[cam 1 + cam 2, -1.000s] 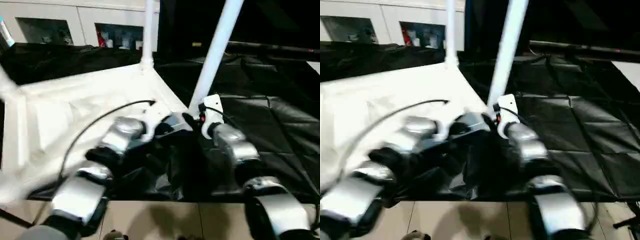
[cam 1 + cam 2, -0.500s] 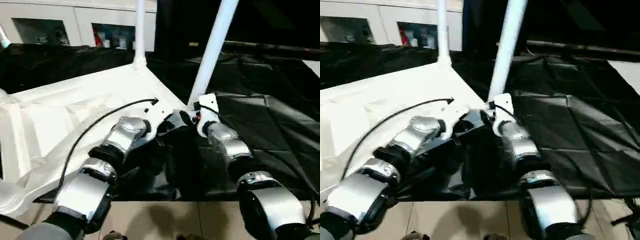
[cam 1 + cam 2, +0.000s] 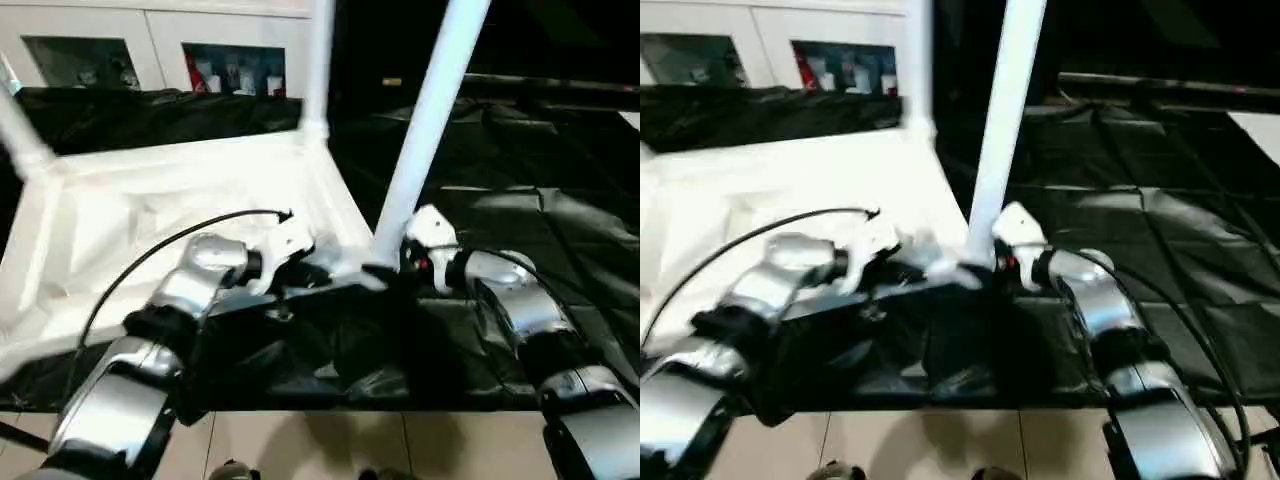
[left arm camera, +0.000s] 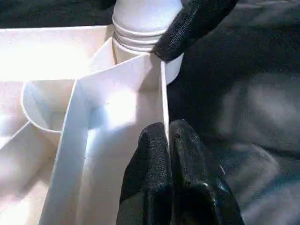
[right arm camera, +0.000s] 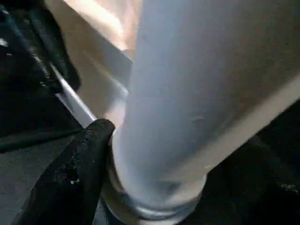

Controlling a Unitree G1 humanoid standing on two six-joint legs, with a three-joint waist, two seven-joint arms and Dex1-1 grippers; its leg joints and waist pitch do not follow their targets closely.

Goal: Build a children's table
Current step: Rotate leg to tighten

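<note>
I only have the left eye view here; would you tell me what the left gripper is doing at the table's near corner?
Observer: The left gripper is shut, pinching the thin side wall of the table top just short of the corner socket.
Operator: Thank you. Is the near leg fully seated?
Observer: Perhaps not: ridged rings at the end of the leg show above the socket.
Operator: And the right gripper?
Observer: The right gripper rests against the leg beside those rings.
</note>
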